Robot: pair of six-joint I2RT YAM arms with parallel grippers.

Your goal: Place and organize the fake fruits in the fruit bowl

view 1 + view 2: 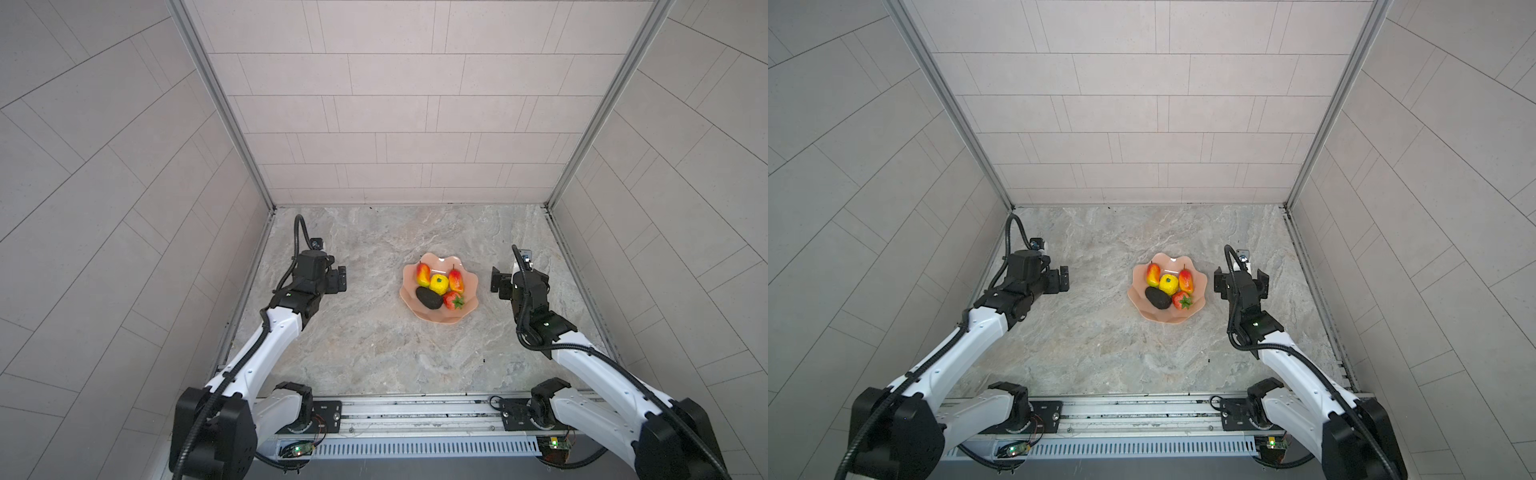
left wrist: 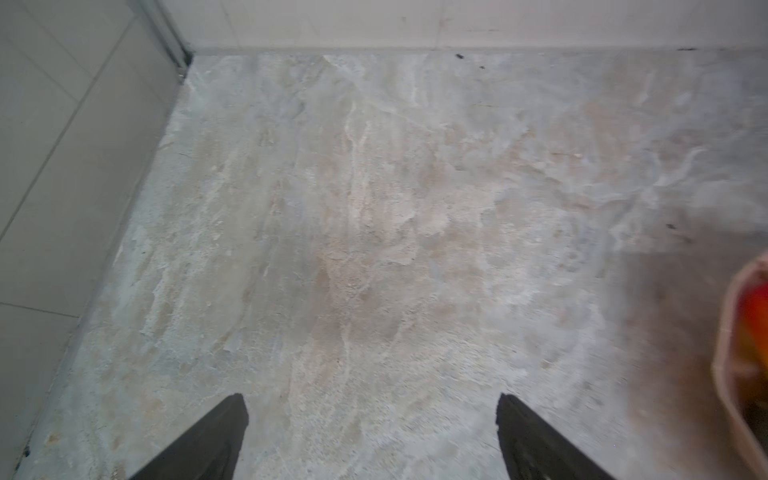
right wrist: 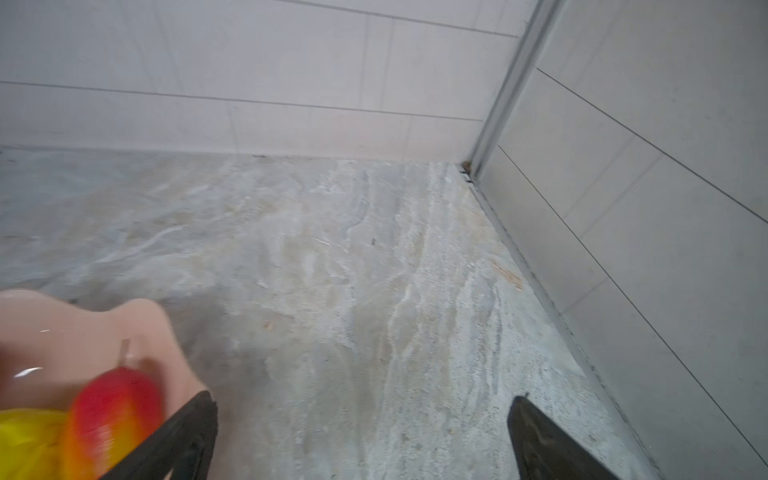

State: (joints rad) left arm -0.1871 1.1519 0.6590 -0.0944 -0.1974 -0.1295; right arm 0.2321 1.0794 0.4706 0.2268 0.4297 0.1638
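Pink bowl (image 1: 432,319) holds all five fruits: left mango (image 1: 423,274) and right mango (image 1: 456,281) lie lengthwise front-to-back, stems toward the back wall (image 1: 415,124), citrus (image 1: 439,284) between them. Avocado (image 1: 429,298) lies slantwise in front, beside strawberry (image 1: 452,300), leaves pointing right. Left gripper (image 2: 370,398) and right gripper (image 3: 362,401) flank the bowl, clear of it, jaws spread, empty

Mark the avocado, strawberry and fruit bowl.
avocado (image 1: 429,298), in a top view, middle of skin.
strawberry (image 1: 452,300), in a top view, red body.
fruit bowl (image 1: 436,262), in a top view, bare far wall.
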